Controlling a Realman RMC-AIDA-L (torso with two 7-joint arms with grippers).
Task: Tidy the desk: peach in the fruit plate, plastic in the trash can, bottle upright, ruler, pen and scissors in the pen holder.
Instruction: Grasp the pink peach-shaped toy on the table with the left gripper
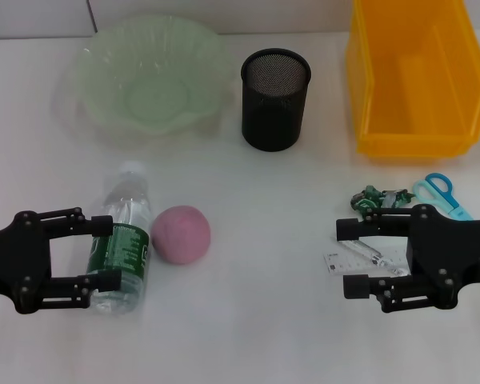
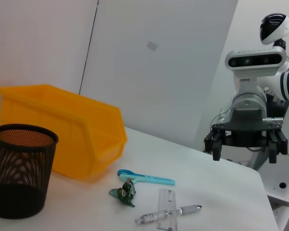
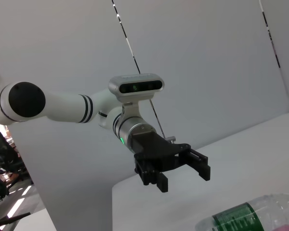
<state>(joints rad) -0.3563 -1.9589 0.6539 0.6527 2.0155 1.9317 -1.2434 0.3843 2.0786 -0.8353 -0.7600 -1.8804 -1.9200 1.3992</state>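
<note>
Nothing is tidied yet, by the look of it. The bottle (image 1: pixel 126 240) lies on its side at the near left, the peach (image 1: pixel 181 234) just right of it; the plate (image 1: pixel 104 72) at far left and the holder (image 1: pixel 275 99) at far centre stand empty. Ruler (image 1: pixel 360 258), pen (image 1: pixel 370 254), scissors (image 1: pixel 442 194) and plastic (image 1: pixel 378 197) lie at the near right, before the bin (image 1: pixel 416 72). The left gripper (image 1: pixel 98 254) – jaws wide, empty – flanks the bottle's side; the right gripper (image 1: pixel 354 258) hangs wide open over the ruler.

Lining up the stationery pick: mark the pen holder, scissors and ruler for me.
pen holder (image 1: pixel 275 108): head view, mesh front wall.
scissors (image 2: pixel 149 178): left wrist view, mid blue shaft.
ruler (image 2: pixel 166 215): left wrist view, middle of the clear strip.
</note>
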